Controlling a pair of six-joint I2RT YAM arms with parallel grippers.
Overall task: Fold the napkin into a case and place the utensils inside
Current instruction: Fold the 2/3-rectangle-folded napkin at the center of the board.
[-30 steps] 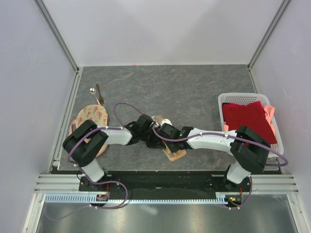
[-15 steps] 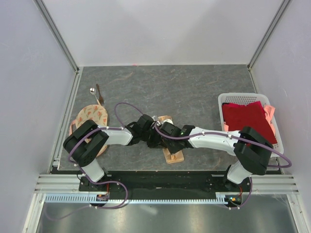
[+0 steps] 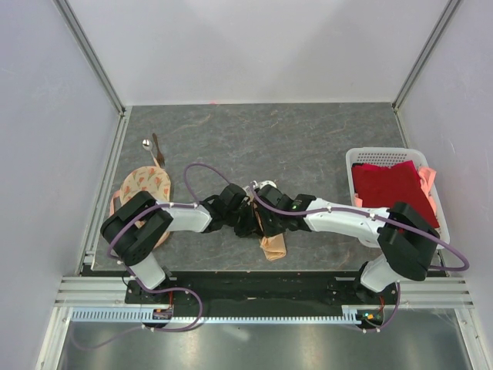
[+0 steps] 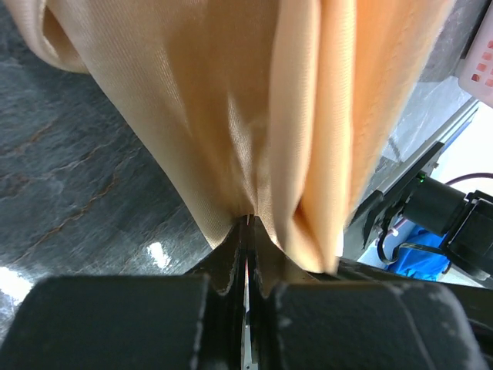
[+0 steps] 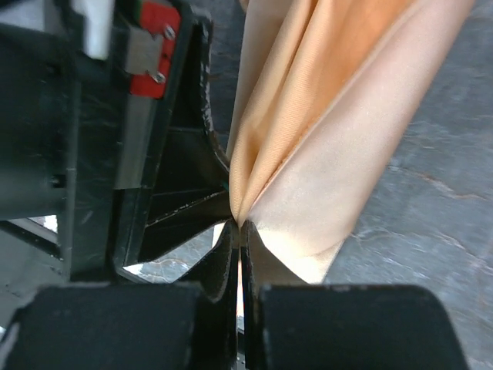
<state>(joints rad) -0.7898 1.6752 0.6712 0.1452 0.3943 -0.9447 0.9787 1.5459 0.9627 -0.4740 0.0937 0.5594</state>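
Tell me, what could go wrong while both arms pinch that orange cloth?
The left tool and right tool each pinch only a thin bit of the napkin; the shiny cloth might slip out and unfold. The tools sit very close together, so they could bump.

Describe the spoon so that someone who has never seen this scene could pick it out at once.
Start at the grey table and go to its far left side, just beyond the round cream printed cloth. The spoon lies there: small, shiny silver, with a round bowl, just left of a thin dark brown stick, which is matte and has no bowl.
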